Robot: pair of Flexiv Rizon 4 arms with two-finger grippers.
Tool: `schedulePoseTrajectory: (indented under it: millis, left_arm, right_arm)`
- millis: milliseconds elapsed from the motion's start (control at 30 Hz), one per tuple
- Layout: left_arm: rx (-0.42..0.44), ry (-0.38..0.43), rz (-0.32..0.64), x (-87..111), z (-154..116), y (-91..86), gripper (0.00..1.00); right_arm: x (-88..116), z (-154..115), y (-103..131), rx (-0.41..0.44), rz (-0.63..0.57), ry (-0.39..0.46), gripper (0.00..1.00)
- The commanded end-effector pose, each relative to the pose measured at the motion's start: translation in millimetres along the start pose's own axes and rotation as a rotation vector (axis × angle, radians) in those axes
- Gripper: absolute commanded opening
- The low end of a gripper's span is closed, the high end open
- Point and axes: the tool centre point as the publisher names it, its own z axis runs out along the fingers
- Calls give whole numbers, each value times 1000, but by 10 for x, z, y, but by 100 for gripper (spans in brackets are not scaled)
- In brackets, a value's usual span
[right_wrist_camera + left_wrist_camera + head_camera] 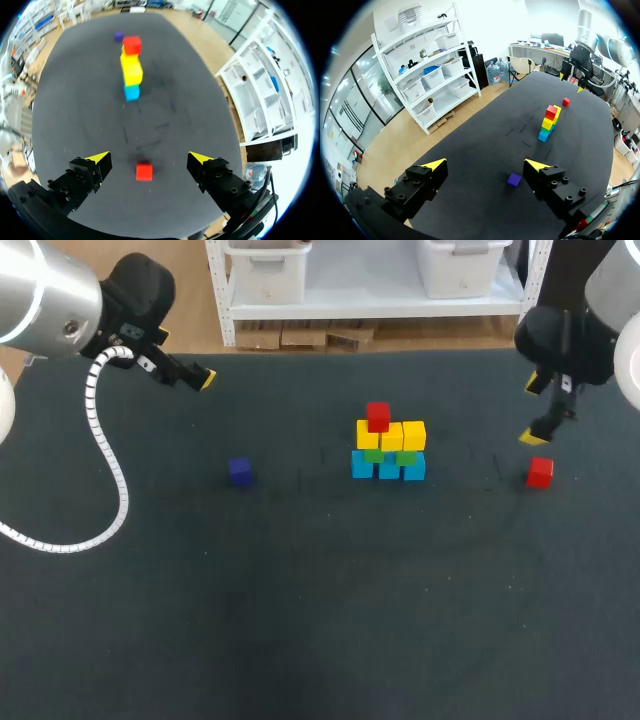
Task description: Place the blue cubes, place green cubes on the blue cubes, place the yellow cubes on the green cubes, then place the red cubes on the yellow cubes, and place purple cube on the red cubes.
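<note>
Hovering over the loose red cube (144, 171), my right gripper (148, 156) has its fingers spread, empty. My left gripper (486, 165), likewise spread, has the purple cube (514, 179) ahead. The stack (389, 452) sits mid-table, long axis side to side.

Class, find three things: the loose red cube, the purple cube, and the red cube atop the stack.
loose red cube (540, 472), head view, its middle
purple cube (239, 471), head view, its middle
red cube atop the stack (378, 417), head view, front face
</note>
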Motion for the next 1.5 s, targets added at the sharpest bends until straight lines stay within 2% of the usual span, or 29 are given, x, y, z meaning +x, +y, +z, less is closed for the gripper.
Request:
schedulePoseTrajectory:
  millis: [33, 267, 533, 800, 1133, 1167, 1200, 1233, 1300, 1333, 1367, 1400, 1500]
  left_arm:
    - [6, -3, 2, 4, 3, 13, 100]
    - [6, -3, 2, 4, 3, 13, 100]
    - [6, -3, 2, 4, 3, 13, 100]
    - [6, -3, 2, 4, 3, 13, 100]
    - [6, -3, 2, 4, 3, 13, 100]
    - [6, -3, 2, 4, 3, 13, 100]
    - [6, -3, 2, 4, 3, 13, 100]
    - [6, -3, 2, 4, 3, 13, 100]
    - [6, -3, 2, 4, 3, 13, 100]
    - [6, -3, 2, 4, 3, 13, 100]
    - [6, -3, 2, 4, 3, 13, 100]
    - [6, -3, 2, 4, 3, 13, 100]
    - [6, -3, 2, 4, 3, 13, 100]
  right_arm:
    - [46, 36, 29, -30, -28, 37, 100]
    - [228, 289, 95, -99, -35, 79, 100]
    - [326, 527, 184, -196, 3, 128, 100]
    - [445, 687, 249, -228, 28, 169, 100]
    - [521, 805, 232, -213, 29, 242, 100]
    - [521, 805, 232, -211, 27, 243, 91]
    - [521, 805, 232, -210, 26, 243, 49]
    - [521, 804, 232, -208, 25, 244, 38]
    - [523, 797, 231, -204, 23, 247, 21]
    - [524, 793, 230, -201, 23, 250, 16]
    - [527, 789, 230, -197, 22, 255, 3]
    - [530, 785, 230, -195, 20, 258, 0]
    - [556, 787, 233, -196, 18, 265, 0]
